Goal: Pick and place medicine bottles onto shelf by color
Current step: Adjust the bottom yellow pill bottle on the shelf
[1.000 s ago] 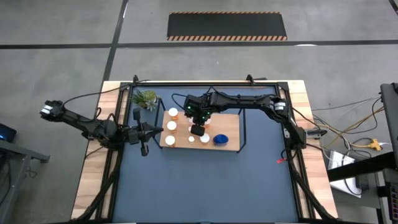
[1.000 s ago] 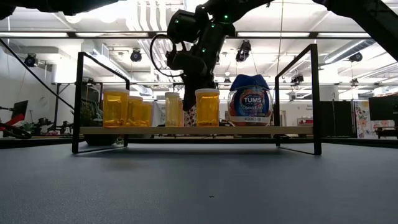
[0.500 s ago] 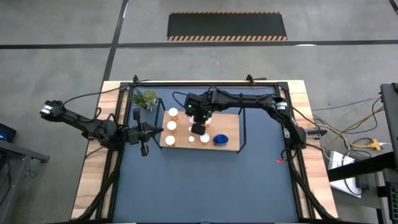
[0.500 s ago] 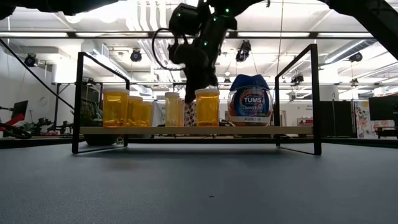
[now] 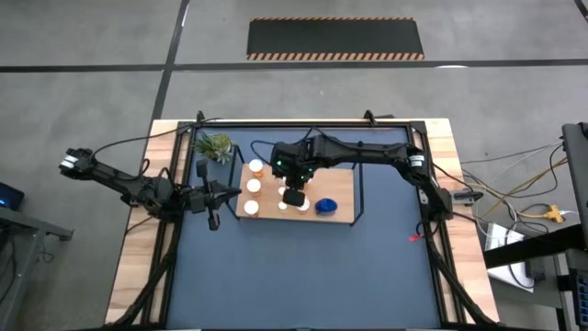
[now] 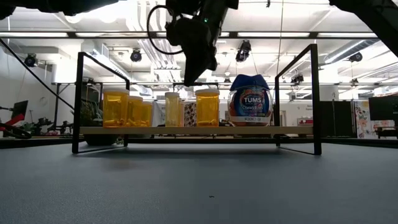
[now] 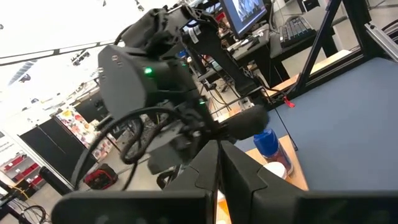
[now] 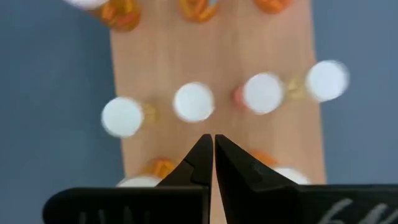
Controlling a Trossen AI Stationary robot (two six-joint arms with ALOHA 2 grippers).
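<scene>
The light-wood shelf [image 5: 342, 215] [image 6: 292, 130] stands on the dark-blue mat with the medicine bottles upright on their bases on its board. In the low view, orange ones stand at the left [image 6: 115, 107] and middle [image 6: 208, 107], with a small patterned one [image 6: 190, 114] between and the blue bottle [image 6: 250, 99] at the right. My right gripper [image 6: 186, 83] [image 8: 213, 140] hangs shut and empty above the middle bottles, slanting down, over white caps [image 8: 194, 102]. My left gripper [image 7: 219, 155] [image 5: 223, 193] waits shut left of the shelf, pointing level at it.
A small green plant [image 5: 215, 145] stands at the shelf's far left corner. Black wire frames [image 6: 79, 99] [image 6: 315, 93] rise at the shelf's two short ends. The blue mat [image 5: 303, 267] lies bare toward the near edge.
My right gripper, shut throughout, has risen from between the middle bottles to above their caps. The small patterned bottle it stood in front of now shows in the low view. The bottles have stayed in place.
</scene>
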